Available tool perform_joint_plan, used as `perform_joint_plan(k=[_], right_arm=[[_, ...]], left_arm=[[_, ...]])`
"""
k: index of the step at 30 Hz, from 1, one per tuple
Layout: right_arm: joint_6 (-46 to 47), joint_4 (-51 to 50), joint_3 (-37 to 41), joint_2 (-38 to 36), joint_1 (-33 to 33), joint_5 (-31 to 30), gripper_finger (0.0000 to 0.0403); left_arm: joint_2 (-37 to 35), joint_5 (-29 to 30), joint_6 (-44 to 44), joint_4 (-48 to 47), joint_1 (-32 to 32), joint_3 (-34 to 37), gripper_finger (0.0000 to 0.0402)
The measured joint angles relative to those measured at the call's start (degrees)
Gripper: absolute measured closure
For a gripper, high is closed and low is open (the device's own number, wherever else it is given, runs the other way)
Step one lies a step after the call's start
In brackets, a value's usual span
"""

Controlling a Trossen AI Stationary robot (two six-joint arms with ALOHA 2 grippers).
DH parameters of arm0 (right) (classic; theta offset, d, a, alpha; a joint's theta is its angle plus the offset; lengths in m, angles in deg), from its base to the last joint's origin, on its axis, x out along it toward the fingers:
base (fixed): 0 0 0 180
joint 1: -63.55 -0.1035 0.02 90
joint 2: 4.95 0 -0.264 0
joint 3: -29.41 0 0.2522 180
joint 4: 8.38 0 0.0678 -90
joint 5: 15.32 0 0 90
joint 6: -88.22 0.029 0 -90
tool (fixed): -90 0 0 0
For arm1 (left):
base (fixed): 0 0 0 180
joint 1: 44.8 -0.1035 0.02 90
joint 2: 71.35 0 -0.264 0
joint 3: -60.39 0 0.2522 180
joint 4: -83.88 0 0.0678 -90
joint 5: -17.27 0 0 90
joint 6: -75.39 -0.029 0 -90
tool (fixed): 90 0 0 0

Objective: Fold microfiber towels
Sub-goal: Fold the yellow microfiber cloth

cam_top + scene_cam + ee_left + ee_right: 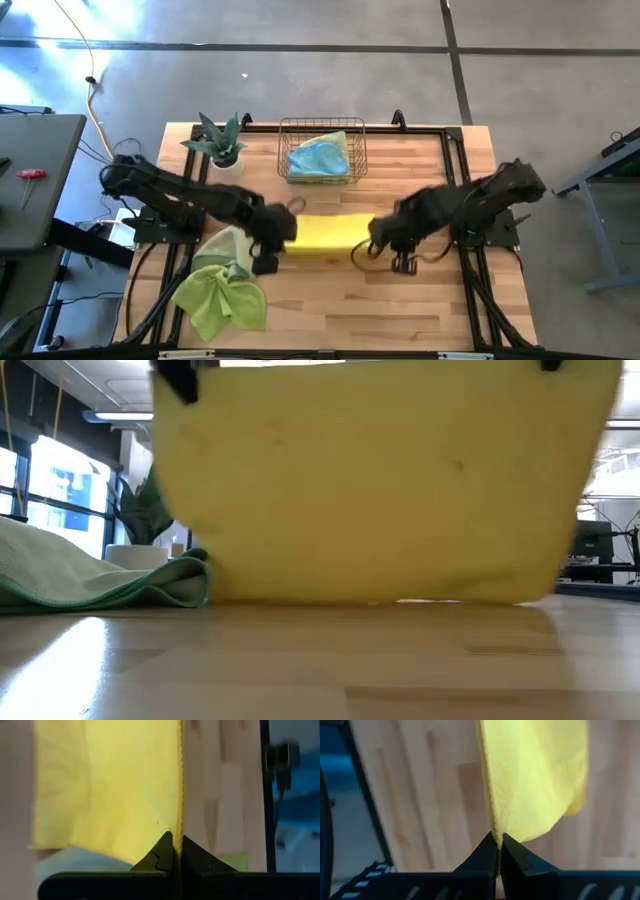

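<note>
Soft yellow microfiber towel (380, 490) hangs mid-table, left gripper (176, 851) and right gripper (498, 849) clamping its edge; lower both evenly.

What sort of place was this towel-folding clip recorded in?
Probably a robotics lab or workshop: a butcher-block table in a metal frame on a bare concrete floor, a loose yellow cable trailing across it, and big windows behind.
</note>
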Motion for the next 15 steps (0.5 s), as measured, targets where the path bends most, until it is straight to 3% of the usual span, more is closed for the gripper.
perform_joint_plan(k=[9, 15], right_arm=[[4.19, 12.37, 0.00, 11.64, -9.90, 10.71, 0.0403], [7.62, 19.02, 0.02, 15.79, -14.43, 13.48, 0.0403]], left_arm=[[8.37, -5.70, 0.17, 5.73, 9.55, 0.13, 0.0401], [13.46, -10.18, 0.14, 10.07, 13.83, 0.09, 0.0401]])
